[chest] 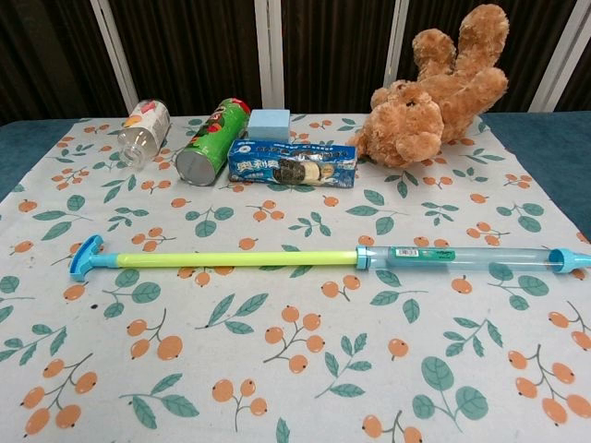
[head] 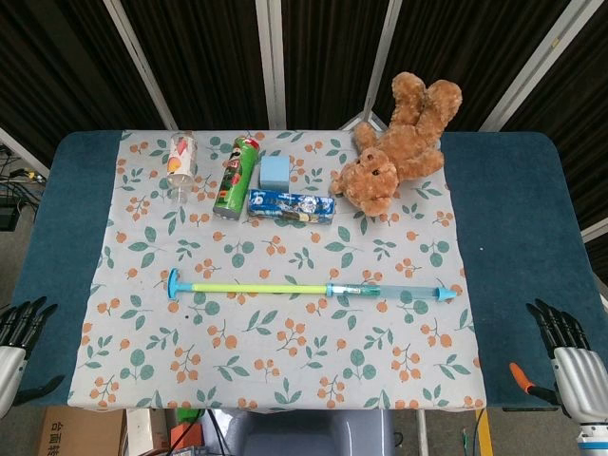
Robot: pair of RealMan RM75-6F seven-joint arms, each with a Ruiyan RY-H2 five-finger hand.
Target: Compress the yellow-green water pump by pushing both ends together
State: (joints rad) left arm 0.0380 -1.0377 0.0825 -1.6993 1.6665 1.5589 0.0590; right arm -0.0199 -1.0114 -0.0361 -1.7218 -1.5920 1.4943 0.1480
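While the water pump (head: 309, 289) lies fully extended across the middle of the tabletop (head: 518, 218), it looks light, stiff and slick; the blue T-handle (chest: 85, 257) and the far nozzle end (chest: 565, 261) seem the places to push. Both the left hand (head: 14, 334) and right hand (head: 570, 356) hang at the near corners, fingers spread, touching nothing.
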